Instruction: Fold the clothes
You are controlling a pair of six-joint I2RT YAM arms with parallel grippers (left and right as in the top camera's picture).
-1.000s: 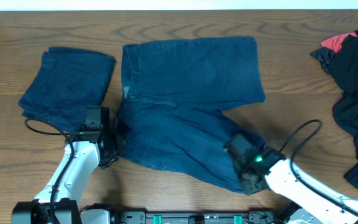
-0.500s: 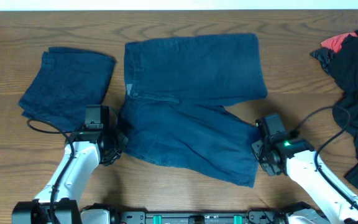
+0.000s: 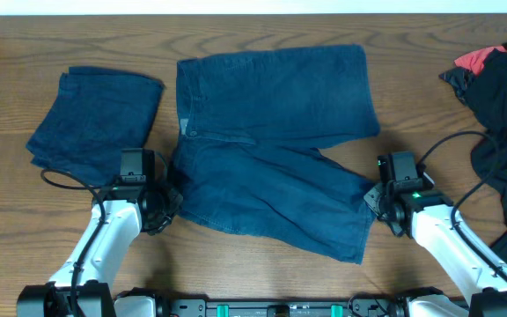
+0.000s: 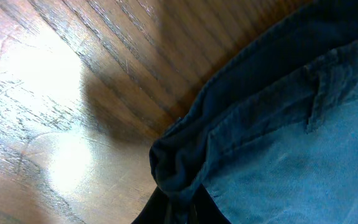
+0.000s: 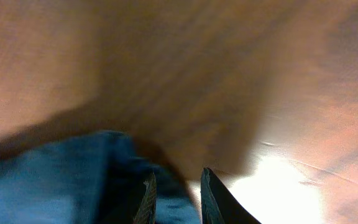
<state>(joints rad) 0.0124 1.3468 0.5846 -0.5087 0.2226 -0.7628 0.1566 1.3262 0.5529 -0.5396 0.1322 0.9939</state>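
Observation:
Dark navy shorts (image 3: 271, 150) lie spread flat mid-table, waistband to the left and both legs pointing right. A second navy pair sits as a folded bundle (image 3: 95, 119) at the far left. My left gripper (image 3: 169, 199) is shut on the bunched waistband corner (image 4: 176, 162) at the shorts' near-left edge. My right gripper (image 3: 373, 199) is at the hem of the near leg. In the right wrist view its fingers (image 5: 213, 199) stand a narrow gap apart, with the blue hem (image 5: 73, 186) running in between them.
A heap of black garments with a red piece (image 3: 500, 114) lies at the right edge. Bare wooden table (image 3: 421, 97) separates it from the shorts. Cables loop from both arms near the front edge.
My right gripper moved from the bunched near leg out to the right and slightly back. The leg now lies spread flat with its hem drawn rightward. The left gripper stayed put.

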